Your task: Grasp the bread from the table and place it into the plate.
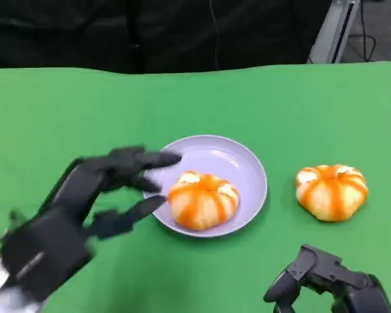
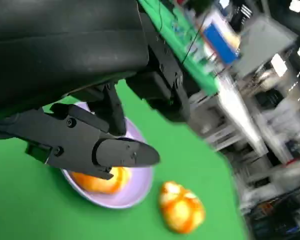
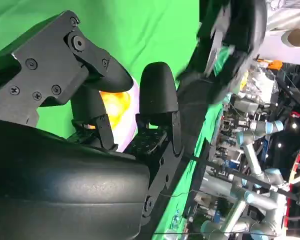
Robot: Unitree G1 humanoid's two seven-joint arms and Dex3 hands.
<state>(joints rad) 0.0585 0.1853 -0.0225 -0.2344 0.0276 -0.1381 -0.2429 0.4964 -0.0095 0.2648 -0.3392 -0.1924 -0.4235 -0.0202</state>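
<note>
1. Currently the left hand (image 1: 85, 202) hangs just left of the lilac plate (image 1: 238, 160), fingers spread wide and holding nothing. One fingertip reaches over the plate's left rim; a lower one points at the rim near the bread. Contact with the rim cannot be judged; the hand is motion-blurred.
2. The left wrist view gives the same reading: black fingers (image 2: 115, 150) apart over the plate (image 2: 135, 192), nothing between them.
3. The right hand (image 1: 329, 283) sits low at the near right edge of the table, fingers partly curled. Nothing is visible in it; whether it counts as open or closed cannot be told.
4. One orange-striped bun (image 1: 203, 199) lies inside the plate, toward its near side.
5. A second orange-striped bun (image 1: 331, 190) rests on the green tablecloth (image 1: 65, 111) to the right of the plate, apart from it and from both hands.
6. Behind the table's far edge runs a dark backdrop (image 1: 150, 32), with a grey metal post (image 1: 332, 29) at the upper right.
7. The wrist views show blurred lab clutter beyond the table, including grey robot arms (image 3: 255, 165).
</note>
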